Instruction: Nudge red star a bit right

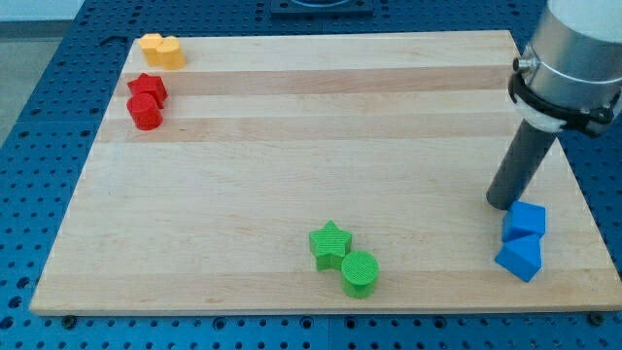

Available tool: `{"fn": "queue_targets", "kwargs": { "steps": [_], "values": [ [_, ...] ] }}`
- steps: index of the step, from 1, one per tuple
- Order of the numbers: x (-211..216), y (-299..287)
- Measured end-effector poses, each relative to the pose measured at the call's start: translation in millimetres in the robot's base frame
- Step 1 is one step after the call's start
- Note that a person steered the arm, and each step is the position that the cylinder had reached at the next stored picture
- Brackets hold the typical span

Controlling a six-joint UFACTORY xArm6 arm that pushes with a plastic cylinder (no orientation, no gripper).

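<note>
While the red star [148, 87] is seen near the top-left corner of the wooden table [292, 146], touching a red cylinder [147, 113] just below it, the rod is placed far off at the view's right. My tip [501, 203] is set right beside the upper of two touching blue blocks [525, 220], [518, 258]. No fingers are carried, only the rod. Two yellow blocks [161, 50] are seen at the top left; a green star [330, 243] and green cylinder [360, 273] touch near the bottom edge.
</note>
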State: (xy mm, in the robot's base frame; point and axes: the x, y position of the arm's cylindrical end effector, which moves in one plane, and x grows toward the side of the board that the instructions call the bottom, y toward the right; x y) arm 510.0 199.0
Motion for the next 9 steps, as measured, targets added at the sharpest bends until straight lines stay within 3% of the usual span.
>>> {"fn": "queue_targets", "kwargs": {
  "steps": [4, 7, 9],
  "values": [
    [12.9, 0.0],
    [-94.8, -47.7],
    [-99.8, -62.8]
  ]
}}
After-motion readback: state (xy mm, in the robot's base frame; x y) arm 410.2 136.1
